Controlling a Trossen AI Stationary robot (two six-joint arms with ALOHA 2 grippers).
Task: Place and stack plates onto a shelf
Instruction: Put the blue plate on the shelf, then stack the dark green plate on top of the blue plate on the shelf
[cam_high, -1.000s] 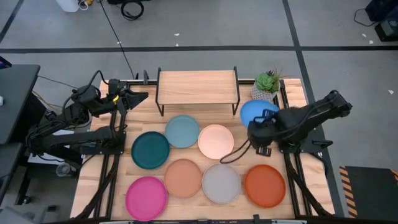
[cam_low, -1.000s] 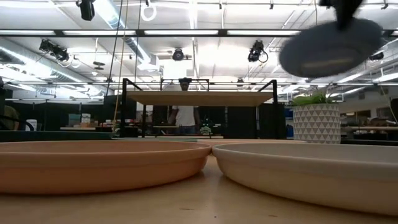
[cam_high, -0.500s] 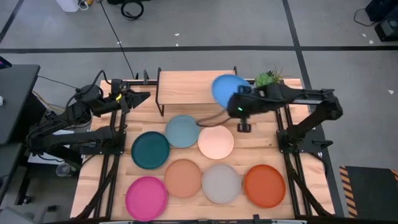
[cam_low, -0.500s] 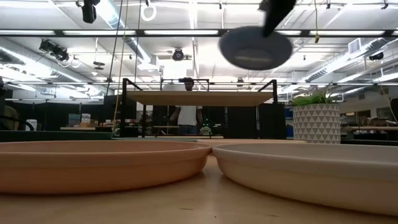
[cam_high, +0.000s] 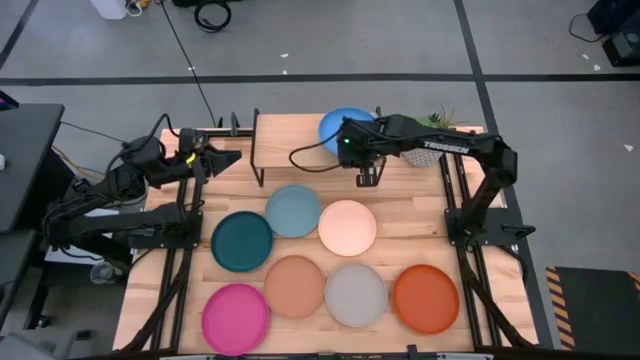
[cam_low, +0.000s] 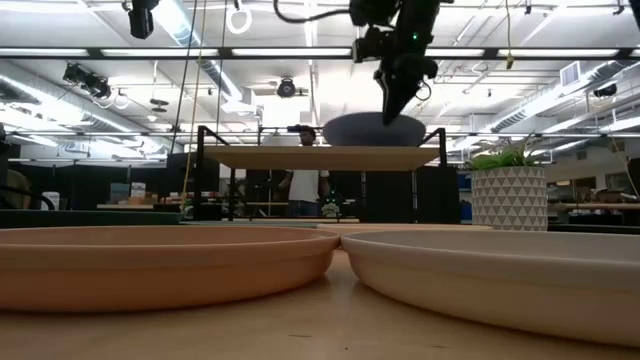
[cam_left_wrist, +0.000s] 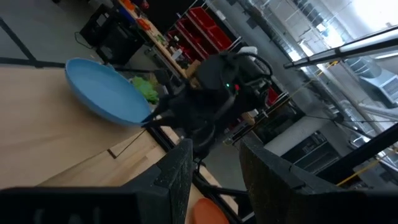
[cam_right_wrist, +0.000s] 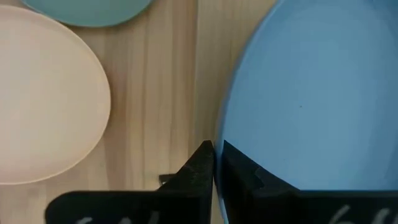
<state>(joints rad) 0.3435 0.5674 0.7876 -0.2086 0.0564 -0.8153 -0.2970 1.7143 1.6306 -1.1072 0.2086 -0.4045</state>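
The bright blue plate (cam_high: 340, 126) is low over the right end of the shelf (cam_high: 300, 140), slightly tilted, in my shut right gripper (cam_high: 356, 152). The low view shows the blue plate (cam_low: 372, 128) at the level of the shelf top (cam_low: 300, 158); I cannot tell whether they touch. Seven plates lie flat on the table: dark teal (cam_high: 242, 240), light blue (cam_high: 293, 211), cream (cam_high: 347, 227), peach-tan (cam_high: 294, 286), grey (cam_high: 355, 294), orange (cam_high: 425, 297), magenta (cam_high: 235, 318). My left gripper (cam_high: 218, 158) waits open at the table's far left. My right gripper pinches the blue plate's rim (cam_right_wrist: 219, 134) between its two fingers (cam_right_wrist: 202, 163), one on the plate's inner face and one on its outer side. The fingers come slanting down from above and from the table's right, at the plate's near side (cam_high: 350, 143). The plate is nearly level.
A green plant in a white patterned pot (cam_high: 430, 135) stands just right of the shelf, close to my right arm. The seven plates fill the middle and near part of the table. The left half of the shelf top (cam_low: 260, 157) is bare.
My right gripper has carried the blue plate from high over the table's right side toward the far left, over the shelf's right end, and down to the shelf top. The plate was tilted while aloft and now sits almost level.
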